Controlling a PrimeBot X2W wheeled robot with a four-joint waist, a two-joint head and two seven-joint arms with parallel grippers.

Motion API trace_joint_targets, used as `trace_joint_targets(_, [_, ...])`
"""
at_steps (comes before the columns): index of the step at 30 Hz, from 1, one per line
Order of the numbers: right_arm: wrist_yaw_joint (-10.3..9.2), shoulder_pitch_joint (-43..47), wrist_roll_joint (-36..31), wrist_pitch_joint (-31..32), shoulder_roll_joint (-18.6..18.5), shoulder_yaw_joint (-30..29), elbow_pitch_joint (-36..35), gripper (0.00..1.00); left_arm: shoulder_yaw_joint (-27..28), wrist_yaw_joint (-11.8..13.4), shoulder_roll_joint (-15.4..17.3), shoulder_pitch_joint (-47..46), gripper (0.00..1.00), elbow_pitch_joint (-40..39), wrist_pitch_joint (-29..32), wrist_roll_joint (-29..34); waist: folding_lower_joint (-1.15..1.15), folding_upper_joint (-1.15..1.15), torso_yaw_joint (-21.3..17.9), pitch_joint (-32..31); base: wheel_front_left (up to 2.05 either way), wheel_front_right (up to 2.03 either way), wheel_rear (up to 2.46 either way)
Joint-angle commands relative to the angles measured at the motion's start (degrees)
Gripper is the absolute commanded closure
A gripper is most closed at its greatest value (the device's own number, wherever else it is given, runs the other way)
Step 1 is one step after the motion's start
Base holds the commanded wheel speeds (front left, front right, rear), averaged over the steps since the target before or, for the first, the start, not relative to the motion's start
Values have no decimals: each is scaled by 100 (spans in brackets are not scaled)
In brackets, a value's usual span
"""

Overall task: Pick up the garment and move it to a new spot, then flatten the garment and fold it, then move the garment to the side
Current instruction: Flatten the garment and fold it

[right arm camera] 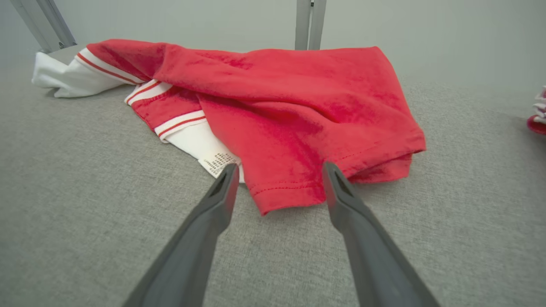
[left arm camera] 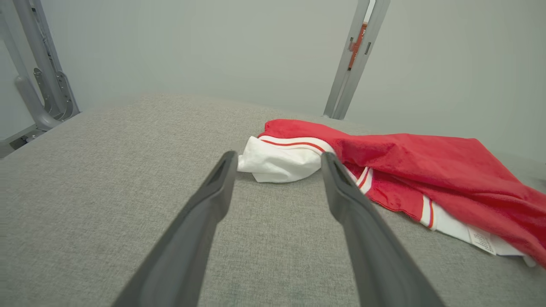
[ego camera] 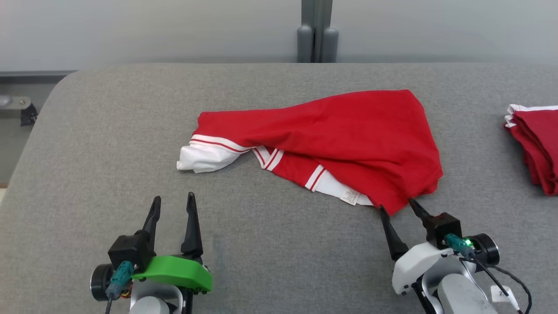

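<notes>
A red garment (ego camera: pixel 340 135) with white striped cuffs lies crumpled in the middle of the grey padded table (ego camera: pixel 109 144). Its white sleeve end (ego camera: pixel 202 157) points left, and a small label (ego camera: pixel 351 196) shows at the near edge. My right gripper (ego camera: pixel 397 207) is open, its fingertips straddling the garment's near red corner (right arm camera: pixel 281 192). My left gripper (ego camera: pixel 174 199) is open and holds nothing, a short way in front of the white sleeve (left arm camera: pixel 277 160). In the right wrist view the garment (right arm camera: pixel 277 102) spreads just beyond my right gripper (right arm camera: pixel 277 170).
A second folded red and white garment (ego camera: pixel 536 144) lies at the table's right edge. A grey post (ego camera: pixel 317 30) stands behind the table's far edge. The table's left rounded corner (ego camera: pixel 56 87) borders a metal fitting (ego camera: pixel 17 109).
</notes>
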Motion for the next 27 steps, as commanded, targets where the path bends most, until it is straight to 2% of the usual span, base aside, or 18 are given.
trace_joint_targets(1, [-6, -169, -100, -17, -21, -99, 162, 0, -13, 28, 11, -124, 0, -31, -2, -38, 0, 0, 303, 246, 0, 0, 0])
trace_joint_targets(5, [-6, -404, -310, -17, -20, -331, 616, 0, -2, 63, 12, -142, 0, -37, -2, -73, 0, 0, 435, 285, 0, 0, 0])
trace_joint_targets(6, [-6, -468, -326, -18, -19, -392, 635, 38, -1, 69, 12, -140, 0, -36, -2, -79, 0, 0, 451, 288, 0, 0, 0])
trace_joint_targets(7, [-6, -511, -324, -18, -21, -467, 636, 63, -1, 74, 12, -140, 0, -38, -2, -87, 0, 0, 461, 288, 0, 0, 0])
trace_joint_targets(8, [-6, -505, -421, -18, -21, -520, 699, 100, 1, 78, 12, -139, 0, -38, -2, -85, 0, 0, 468, 284, 0, 0, 0])
trace_joint_targets(13, [-6, -545, -502, -18, -23, -742, 694, 100, 31, 108, 12, -94, 0, -28, -2, -82, 0, 0, 372, 248, 0, 0, 0])
trace_joint_targets(19, [-6, -439, -370, -18, -21, -793, 227, 100, 42, 103, 12, -80, 0, -39, -2, -46, 0, 0, 133, 239, 0, 0, 0])
trace_joint_targets(23, [-6, -278, -359, -18, -22, -836, -428, 100, 31, 113, 12, -51, 0, -23, -2, -37, 0, 0, -20, 191, 0, 0, 0])
trace_joint_targets(27, [-6, 130, -638, -17, -23, -1030, -1631, 100, 78, 111, 13, 26, 0, -13, -2, -30, 0, 0, -162, 93, 0, 0, 0])
